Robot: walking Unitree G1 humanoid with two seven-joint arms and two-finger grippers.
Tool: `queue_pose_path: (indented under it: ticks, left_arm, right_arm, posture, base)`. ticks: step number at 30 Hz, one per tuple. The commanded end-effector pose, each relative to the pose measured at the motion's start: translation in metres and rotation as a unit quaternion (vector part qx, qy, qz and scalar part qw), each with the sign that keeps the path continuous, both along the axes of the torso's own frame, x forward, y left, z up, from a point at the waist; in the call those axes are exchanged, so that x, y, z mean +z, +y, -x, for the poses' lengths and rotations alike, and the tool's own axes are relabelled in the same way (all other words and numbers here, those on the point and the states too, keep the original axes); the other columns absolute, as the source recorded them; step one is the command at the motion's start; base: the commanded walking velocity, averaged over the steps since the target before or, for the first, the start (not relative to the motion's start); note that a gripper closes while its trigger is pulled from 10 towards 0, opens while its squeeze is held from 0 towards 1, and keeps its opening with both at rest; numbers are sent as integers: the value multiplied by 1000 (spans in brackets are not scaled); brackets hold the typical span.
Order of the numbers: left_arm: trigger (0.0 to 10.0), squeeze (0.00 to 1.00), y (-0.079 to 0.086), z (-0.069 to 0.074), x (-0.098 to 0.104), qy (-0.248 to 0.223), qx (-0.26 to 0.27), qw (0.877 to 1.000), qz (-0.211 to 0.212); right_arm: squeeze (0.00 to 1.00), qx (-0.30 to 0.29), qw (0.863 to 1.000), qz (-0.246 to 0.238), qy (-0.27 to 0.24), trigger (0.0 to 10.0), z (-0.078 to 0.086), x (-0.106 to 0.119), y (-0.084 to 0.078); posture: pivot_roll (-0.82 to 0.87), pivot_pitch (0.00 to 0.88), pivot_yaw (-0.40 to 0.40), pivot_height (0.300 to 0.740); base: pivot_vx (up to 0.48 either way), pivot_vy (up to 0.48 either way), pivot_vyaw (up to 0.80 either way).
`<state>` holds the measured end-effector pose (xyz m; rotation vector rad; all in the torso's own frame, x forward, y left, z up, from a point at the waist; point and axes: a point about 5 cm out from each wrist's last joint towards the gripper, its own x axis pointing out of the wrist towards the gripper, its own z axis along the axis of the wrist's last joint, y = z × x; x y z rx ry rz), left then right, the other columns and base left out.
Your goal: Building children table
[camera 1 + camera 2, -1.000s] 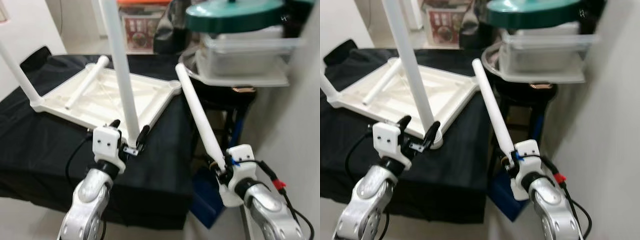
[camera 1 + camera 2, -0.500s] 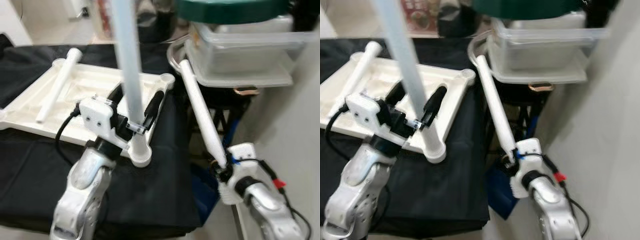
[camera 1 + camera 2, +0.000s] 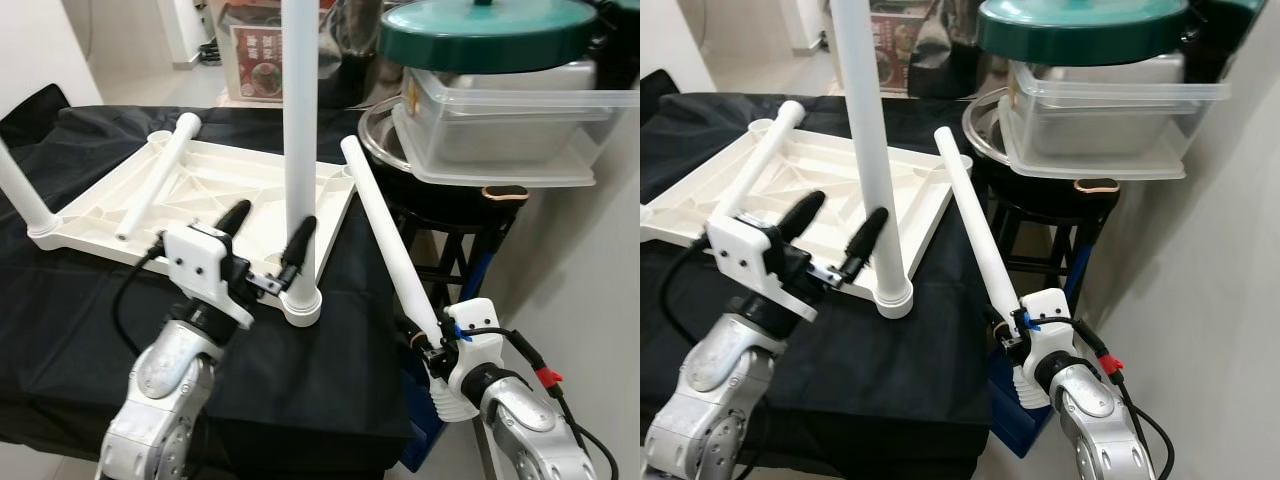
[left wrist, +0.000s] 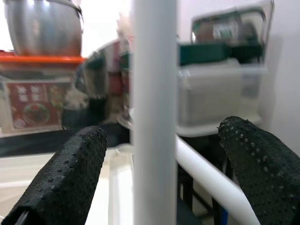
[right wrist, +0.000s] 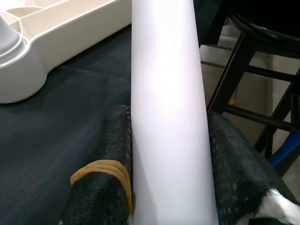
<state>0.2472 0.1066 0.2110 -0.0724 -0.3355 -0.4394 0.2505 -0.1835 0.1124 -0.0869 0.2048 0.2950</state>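
Four white legs to account for on the upturned tabletop [image 3: 215,190], lying underside up on the black cloth [image 3: 90,300] across the middle left of the frame. One leg standing at the near left corner; one loose leg [image 3: 158,175] lying flat across the tray-like underside; one upright leg [image 3: 300,160] rising out of the top of the frame from the near corner socket at centre.

Left gripper [image 3: 266,243] at centre left, jaws spread wide to either side of the upright leg, fingers [image 4: 65,178] clear of the tube in the wrist view, nothing held. Right gripper [image 3: 432,338] at lower right, off the table edge, jaws closed on the base of the fourth leg [image 3: 385,235], which slants up toward the tabletop's back right corner. Behind, upper right, a green lid [image 3: 485,30] over a clear plastic tub [image 3: 500,130] on a black stool [image 3: 450,215].

Step in hand, by the look of it: near-corner leg seated and let go, fourth one carried in. Next move probably calls for swinging that slanted leg upright, lining its end with the empty corner socket, then pressing or twisting down, the free gripper steadying the tabletop against sliding on the cloth.
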Motion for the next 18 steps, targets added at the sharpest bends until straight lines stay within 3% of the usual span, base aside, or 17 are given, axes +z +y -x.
queue_pose_path:
  ticks: [1, 2, 3, 4, 7, 8, 9, 10, 18]
  left_arm:
    - [10000, 1000, -5, -7, -17, 25, 6, 999, -29]
    - [10000, 678, -8, -15, -20, 26, 16, 999, -40]
    - [10000, 678, -8, -15, -20, 26, 16, 999, -40]
    - [10000, 110, -11, -26, -19, 23, 30, 998, -42]
    - [10000, 106, -10, -33, -17, 20, 45, 998, -42]
    - [8235, 12, -10, -37, -16, 20, 53, 997, -45]
    - [8235, 12, -10, -37, -16, 20, 53, 997, -45]
    - [0, 0, -10, -39, -16, 20, 57, 997, -49]
    - [0, 0, -21, -31, -21, 25, 14, 999, -42]
  right_arm:
    - [0, 0, 1000, -3, -1, 10000, 0, 1, 2]
    - [0, -1, 1000, -4, -1, 10000, 1, 1, 2]
    - [0, -1, 1000, -4, -1, 10000, 1, 1, 2]
    - [0, -3, 1000, -3, -1, 10000, 1, 1, 1]
    - [0, -4, 1000, -2, -2, 10000, 1, 1, 1]
    - [0, -5, 1000, -2, -2, 10000, 1, 1, 0]
    - [0, -5, 1000, -2, -2, 10000, 1, 1, 0]
    - [0, -6, 1000, -2, -1, 10000, 1, 1, 0]
    - [0, -9, 1000, 0, 0, 10000, 2, 1, -1]
  posture:
    - [-85, 113, -10, 740]
    - [-89, 111, -13, 740]
    - [-89, 111, -13, 740]
    - [-96, 112, -12, 740]
    - [-99, 111, -13, 740]
    - [-101, 113, -12, 740]
    - [-101, 113, -12, 740]
    - [-102, 113, -14, 740]
    - [-105, 119, -13, 740]
  base:
    - [0, 0, 0]
    - [0, 0, 0]
    - [0, 0, 0]
    - [0, 0, 0]
    - [0, 0, 0]
    - [0, 0, 0]
    - [0, 0, 0]
    - [0, 0, 0]
    - [0, 0, 0]
